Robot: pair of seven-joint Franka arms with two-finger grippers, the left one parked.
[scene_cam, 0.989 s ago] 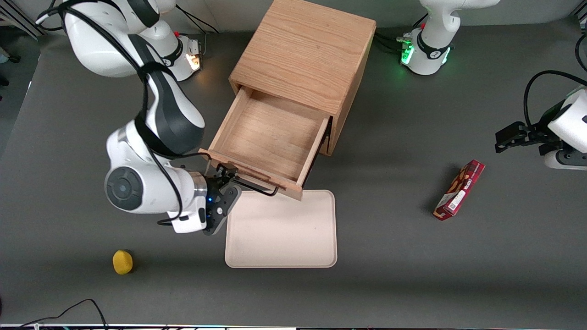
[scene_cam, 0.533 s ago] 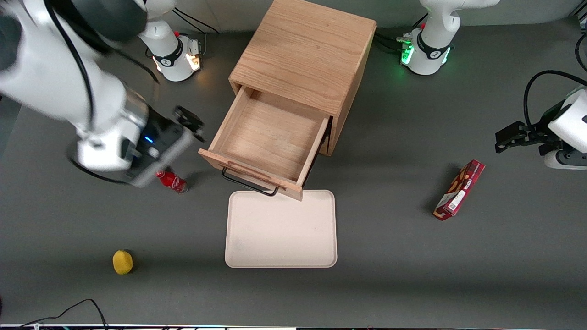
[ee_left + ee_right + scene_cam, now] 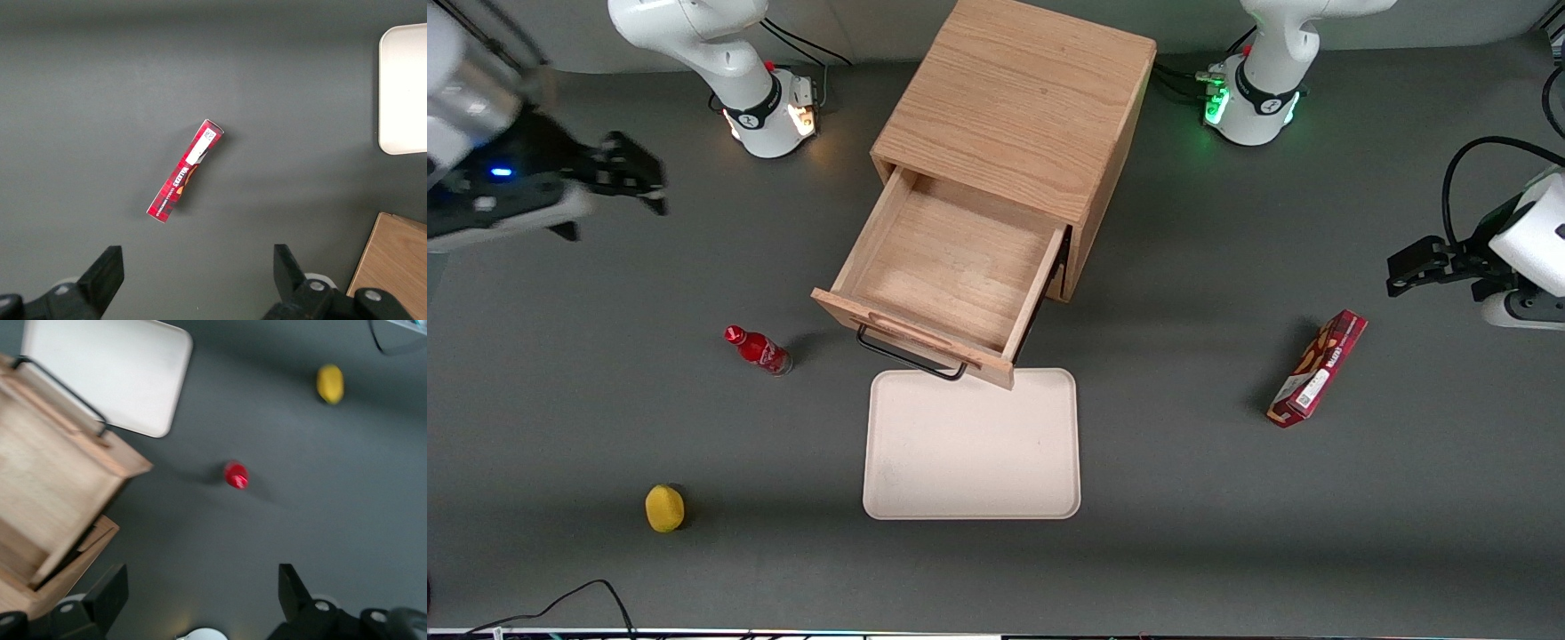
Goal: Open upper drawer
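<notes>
The upper drawer (image 3: 951, 267) of the light oak cabinet (image 3: 1014, 98) stands pulled far out, empty inside, with its black wire handle (image 3: 911, 356) toward the front camera. It also shows in the right wrist view (image 3: 47, 467). My gripper (image 3: 636, 173) is open and empty, raised high above the table toward the working arm's end, well away from the drawer. Its fingers (image 3: 110, 590) stand wide apart over bare table. The bottom drawer is hidden under the open one.
A cream tray (image 3: 972, 444) lies on the table in front of the drawer. A small red bottle (image 3: 759, 349) stands beside the drawer front. A yellow fruit (image 3: 664, 508) lies nearer the camera. A red snack box (image 3: 1318, 367) lies toward the parked arm's end.
My gripper let go of the drawer handle, then rose and swung away toward the working arm's end of the table. The red bottle came into view. The drawer stayed open.
</notes>
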